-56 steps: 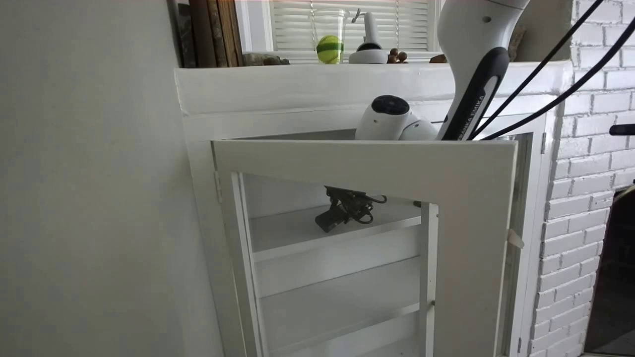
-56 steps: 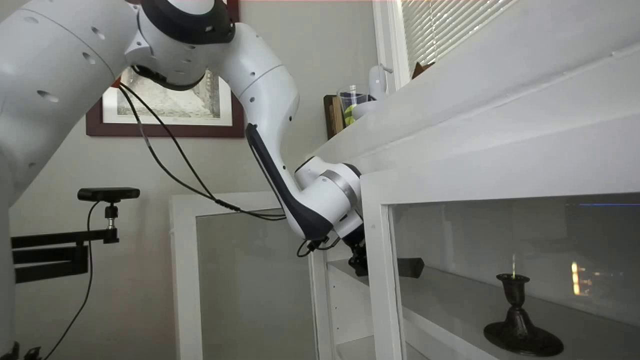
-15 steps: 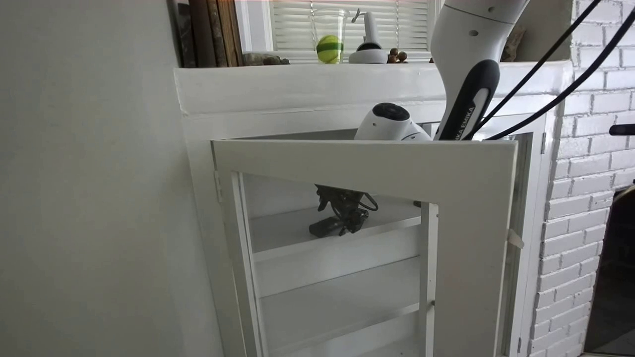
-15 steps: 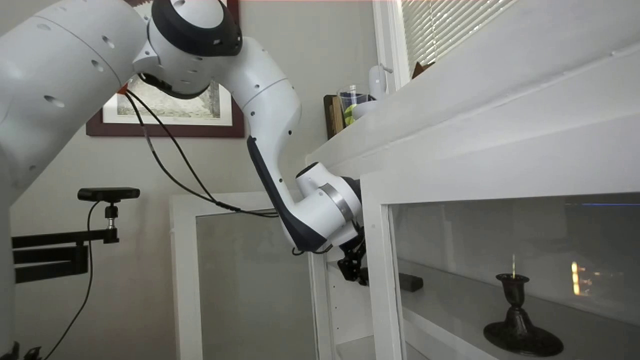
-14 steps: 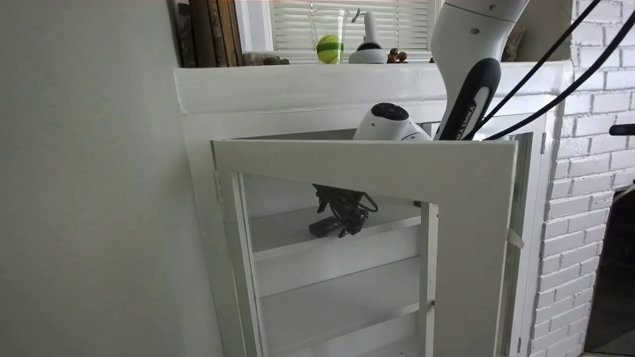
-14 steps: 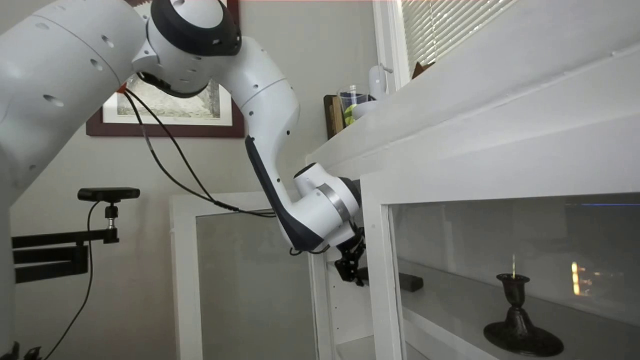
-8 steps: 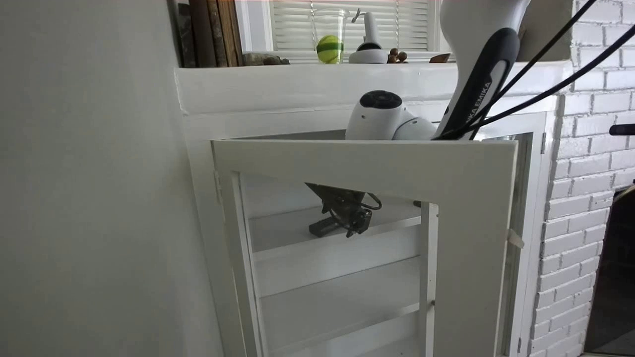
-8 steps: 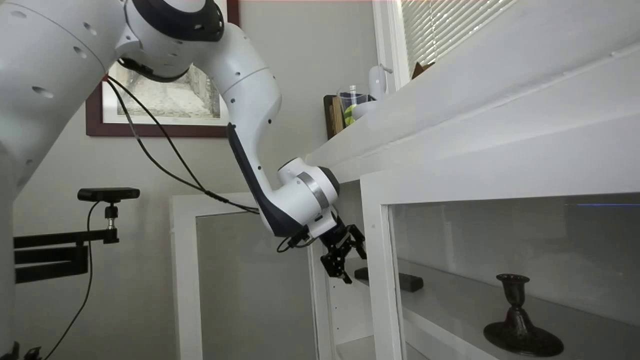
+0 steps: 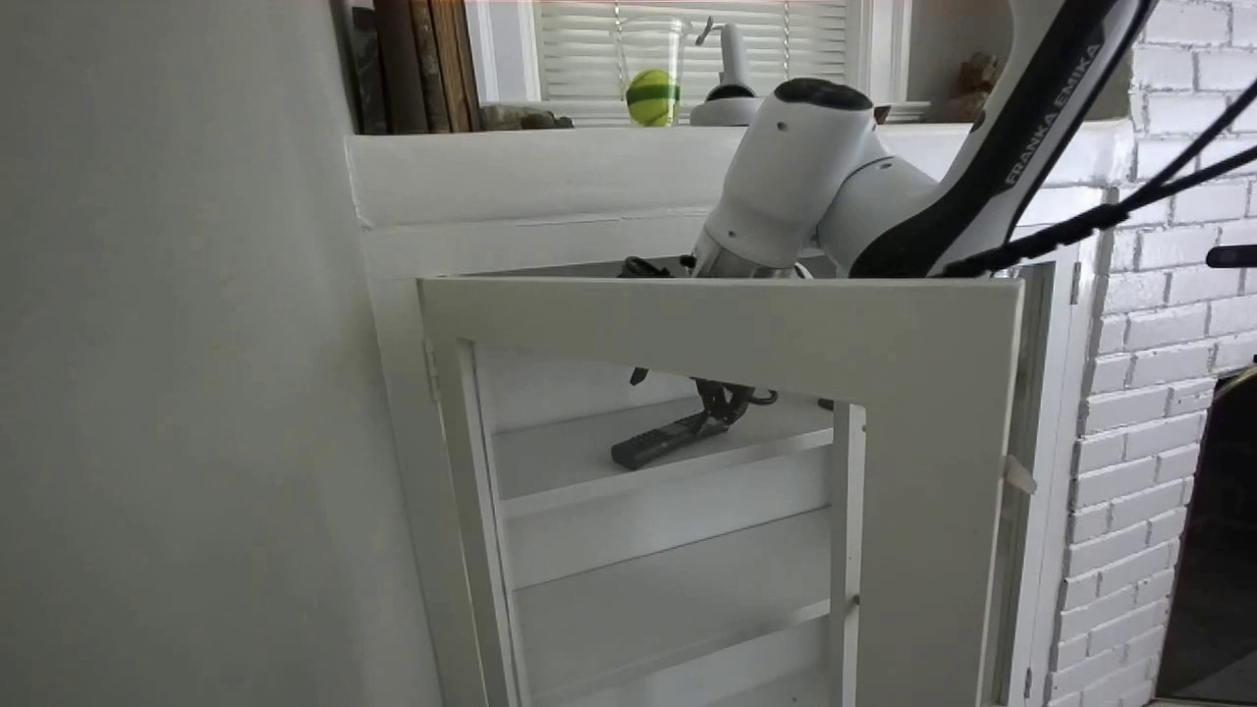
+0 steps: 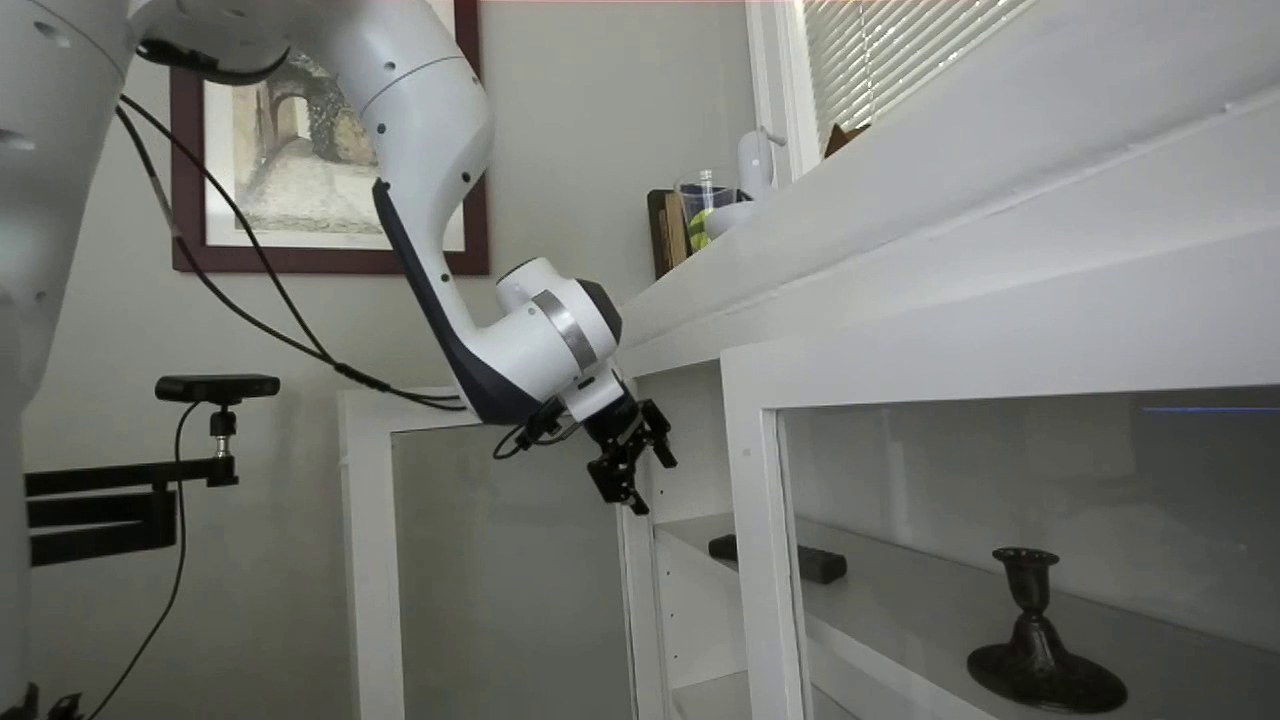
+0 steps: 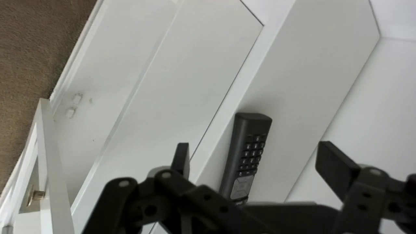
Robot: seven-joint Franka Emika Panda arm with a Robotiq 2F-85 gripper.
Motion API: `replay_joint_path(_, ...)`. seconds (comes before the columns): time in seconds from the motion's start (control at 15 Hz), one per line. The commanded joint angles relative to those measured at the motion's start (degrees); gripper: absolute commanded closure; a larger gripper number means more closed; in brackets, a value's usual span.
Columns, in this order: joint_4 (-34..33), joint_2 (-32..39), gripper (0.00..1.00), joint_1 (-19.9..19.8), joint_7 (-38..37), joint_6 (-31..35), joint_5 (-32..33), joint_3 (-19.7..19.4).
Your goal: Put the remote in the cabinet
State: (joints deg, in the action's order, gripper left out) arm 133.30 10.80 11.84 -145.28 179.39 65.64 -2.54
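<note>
The dark grey remote [image 11: 248, 156] lies flat on a white shelf of the cabinet [image 9: 943, 511], close to the front edge, its number keys facing up in the wrist view. In an exterior view a white post covers the middle of the remote [image 10: 820, 565]. My gripper [image 10: 655, 485] hangs in front of the cabinet opening, higher than that shelf and apart from the remote. Its jaws are spread wide with nothing between them. The wrist view has the fingers [image 11: 338, 169] on either side of the remote's outline, and the gripper body hides its near end.
The framed see-through cabinet door [image 9: 727, 319] stands swung out, with a brass knob [image 11: 38, 195]. Farther along the shelf, behind glass, is a dark candlestick [image 10: 1045, 640]. A camera [image 10: 217, 388] on a black bracket stands near the wall. Books [image 9: 422, 69] sit on the ledge above.
Earlier the remote was tilted at my gripper; now it rests flat on the shelf, released. Over the last half second my gripper has backed up and out of the cabinet while the remote stayed put.
</note>
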Motion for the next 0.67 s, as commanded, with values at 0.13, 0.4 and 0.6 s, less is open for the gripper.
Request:
replay_joint_path(0.13, 16.4, -8.4, 0.0, -3.7, 20.6, 5.9, -15.8, 7.0)
replay_joint_path(0.4, 22.6, -12.6, 0.0, -5.2, 27.5, 1.8, -25.2, 12.1)
replay_joint_path(0.6, 24.4, -17.1, 0.0, -3.9, 30.5, -2.7, -31.3, 11.8)
